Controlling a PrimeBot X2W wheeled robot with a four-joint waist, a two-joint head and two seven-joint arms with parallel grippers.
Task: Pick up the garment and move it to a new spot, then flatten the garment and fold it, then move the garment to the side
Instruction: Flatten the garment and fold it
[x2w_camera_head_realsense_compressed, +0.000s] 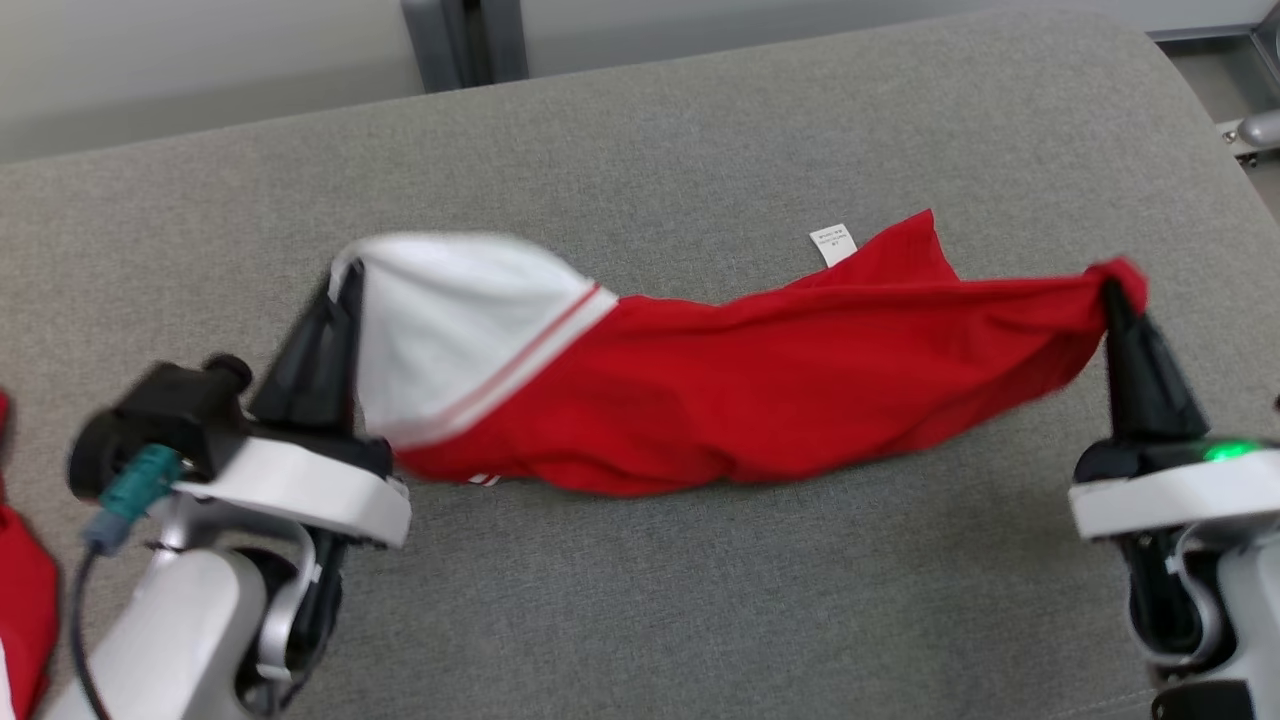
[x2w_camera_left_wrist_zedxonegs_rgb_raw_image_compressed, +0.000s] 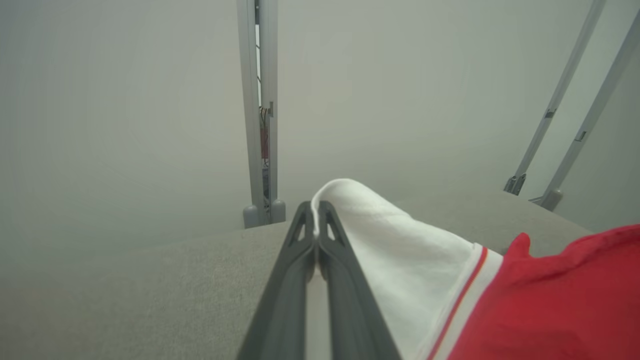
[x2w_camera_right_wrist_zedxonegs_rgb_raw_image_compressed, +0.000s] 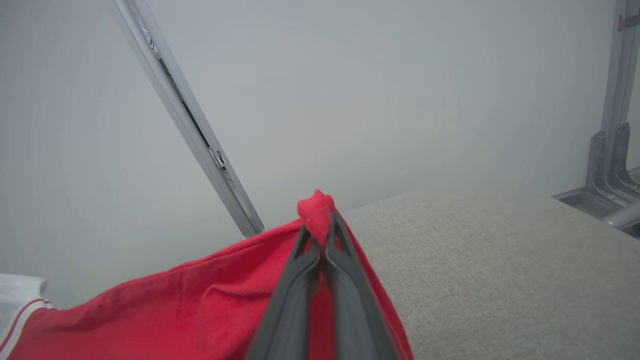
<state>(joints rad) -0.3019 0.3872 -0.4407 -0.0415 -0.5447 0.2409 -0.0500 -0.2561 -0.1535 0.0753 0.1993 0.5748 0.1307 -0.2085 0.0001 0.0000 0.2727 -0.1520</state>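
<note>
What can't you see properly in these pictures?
Head view: the writing on the white label is too small to read.
Head view: the red cloth at the left edge is cut off by the frame.
Head view: the garment is bunched; its own folds hide its shape.
Right wrist view: the fingers cover part of the pinched corner.

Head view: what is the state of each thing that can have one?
garment, held at both ends, sagging between, not yet flat
left hand, shut on garment's white end
right hand, shut on garment's red corner
green light on right wrist, lit
</note>
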